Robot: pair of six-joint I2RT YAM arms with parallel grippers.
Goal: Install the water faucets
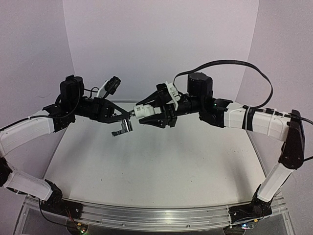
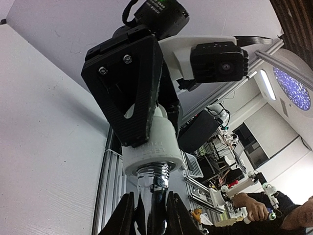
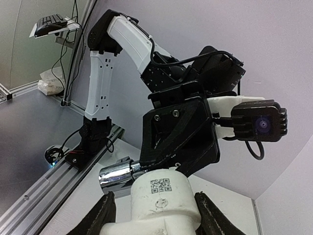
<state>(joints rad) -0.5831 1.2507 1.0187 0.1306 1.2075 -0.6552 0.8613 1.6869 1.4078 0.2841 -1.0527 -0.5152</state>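
Both arms meet in mid-air above the table. My left gripper (image 1: pixel 123 120) is shut on the shiny silver water faucet (image 1: pixel 122 128), whose spout hangs down below the fingers. In the left wrist view the faucet's threaded chrome end (image 2: pixel 155 177) sits in the mouth of a white plastic elbow fitting (image 2: pixel 151 147), between the left gripper's (image 2: pixel 149 219) black fingers. My right gripper (image 1: pixel 143 115) is shut on that white fitting (image 1: pixel 138 111). In the right wrist view the fitting (image 3: pixel 164 198), with a printed code, lies between the right gripper's (image 3: pixel 155 220) jaws, the chrome faucet (image 3: pixel 116 175) sticking out to its left.
The white table (image 1: pixel 151 161) lies below both grippers, with an aluminium rail (image 1: pixel 146 218) along its near edge carrying the arm bases. White walls enclose the back and sides. A black cable (image 1: pixel 244 66) loops above the right arm.
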